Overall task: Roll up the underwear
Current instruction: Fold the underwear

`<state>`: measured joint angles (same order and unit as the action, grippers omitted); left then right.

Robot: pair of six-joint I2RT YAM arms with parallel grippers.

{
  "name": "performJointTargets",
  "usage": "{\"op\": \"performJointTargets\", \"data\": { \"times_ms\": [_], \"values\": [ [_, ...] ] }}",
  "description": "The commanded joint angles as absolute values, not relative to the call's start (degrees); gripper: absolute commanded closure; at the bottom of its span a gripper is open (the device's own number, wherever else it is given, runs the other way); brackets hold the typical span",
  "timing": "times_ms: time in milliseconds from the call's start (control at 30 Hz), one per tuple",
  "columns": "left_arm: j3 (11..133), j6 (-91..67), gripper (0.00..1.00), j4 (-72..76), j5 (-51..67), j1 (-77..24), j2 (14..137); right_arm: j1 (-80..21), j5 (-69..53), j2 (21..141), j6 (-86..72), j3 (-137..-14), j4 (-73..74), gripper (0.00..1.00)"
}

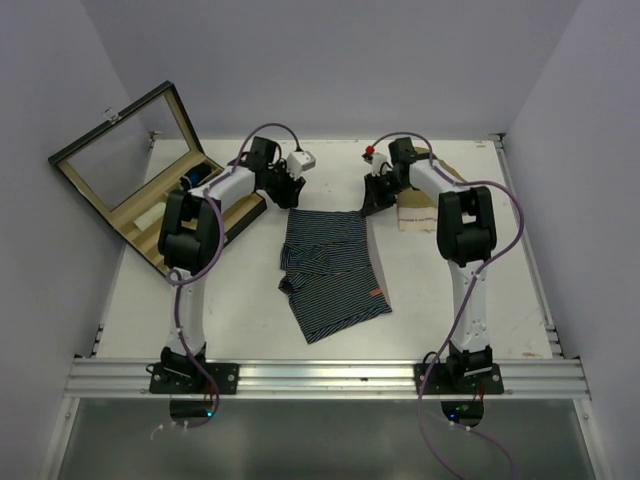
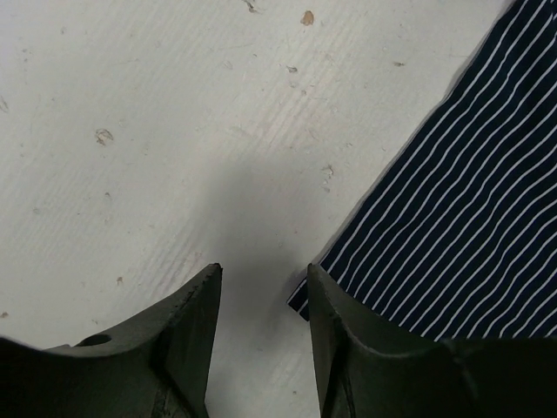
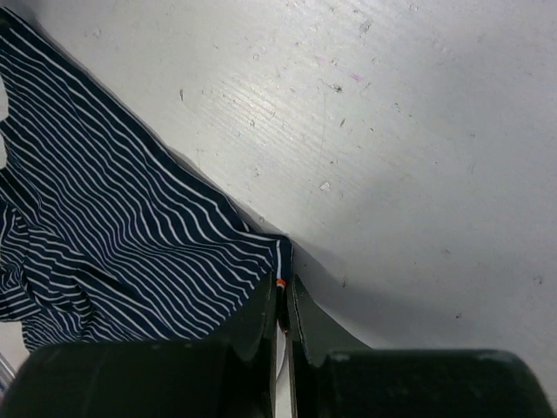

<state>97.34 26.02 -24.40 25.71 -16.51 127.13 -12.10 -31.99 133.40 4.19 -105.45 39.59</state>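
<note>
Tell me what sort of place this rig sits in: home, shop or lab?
Most likely a lab test booth: plain walls close in a scuffed white table, an aluminium mounting rail runs along its near edge, and striped underwear lies out as a prop.

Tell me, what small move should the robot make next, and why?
Probably nudge the left gripper sideways over the corner of the underwear and close. The right gripper pinches its corner; the left one's open jaws stand mostly over bare table.
</note>
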Motion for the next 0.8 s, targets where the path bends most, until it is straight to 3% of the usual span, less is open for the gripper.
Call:
{"op": "performJointTargets", "data": {
  "times_ms": [0,167,400,500,767],
  "values": [
    [99.76,24.87,0.53,-24.08,28.04,-16.08,128.93,-11.6,-32.87,134.56,6.41,-107.23,40.17,0.96],
    [99.23,24.52,0.55,-24.87,28.39,-16.08,130.08,-11.6,-34.27,135.0,7.03,-108.19,41.31,1.0],
    [97.91,24.61,0.71,-25.93,29.88,-15.91,128.67,-11.6,-34.63,134.91,7.29,-108.54,41.84,1.0],
    [97.82,24.35,0.63,-26.98,30.85,-15.73,127.53,-11.6,-34.54,134.91,7.38,-108.46,41.92,1.0],
    [96.33,23.56,0.63,-26.89,29.8,-15.65,124.89,-11.6,-34.28,134.82,7.73,-108.19,41.92,1.0]
  ]
}}
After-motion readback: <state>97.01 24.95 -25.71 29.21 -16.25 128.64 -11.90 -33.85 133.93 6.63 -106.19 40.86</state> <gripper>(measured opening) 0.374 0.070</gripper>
